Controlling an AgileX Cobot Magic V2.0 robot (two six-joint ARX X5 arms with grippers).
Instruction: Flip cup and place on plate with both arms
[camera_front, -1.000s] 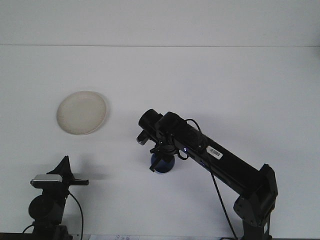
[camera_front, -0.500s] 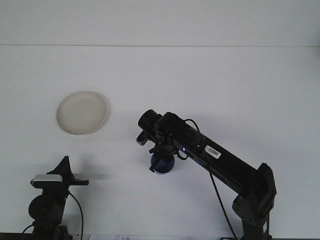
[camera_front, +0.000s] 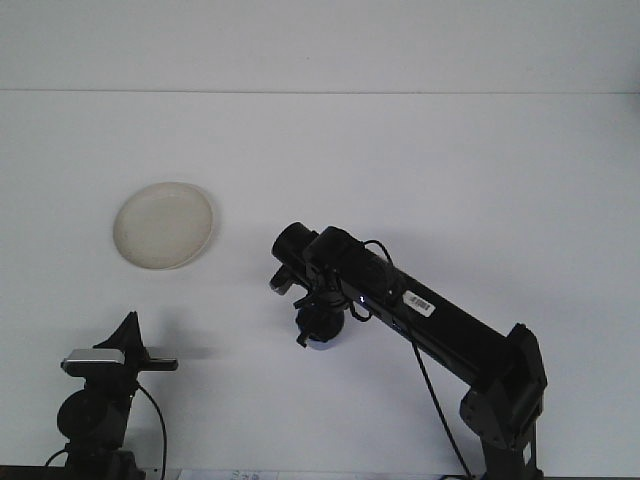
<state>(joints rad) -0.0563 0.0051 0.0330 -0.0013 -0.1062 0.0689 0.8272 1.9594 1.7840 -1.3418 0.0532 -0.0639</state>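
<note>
Left gripper (camera_front: 128, 335): parked at the near left corner of the desk (camera_front: 450, 180), holding nothing; its jaws are shut. Plate (camera_front: 163, 225): round, cream, flat on the desk left of centre, bare surface all round its rim, well apart from both arms. Right gripper (camera_front: 318, 325): reaching in from the near right, lowered over the blue cup (camera_front: 322, 340) at desk centre; cup mostly hidden beneath it, grip cannot be told. Desk: plain white, wide bare room behind and right. Back wall (camera_front: 320, 45): white.
</note>
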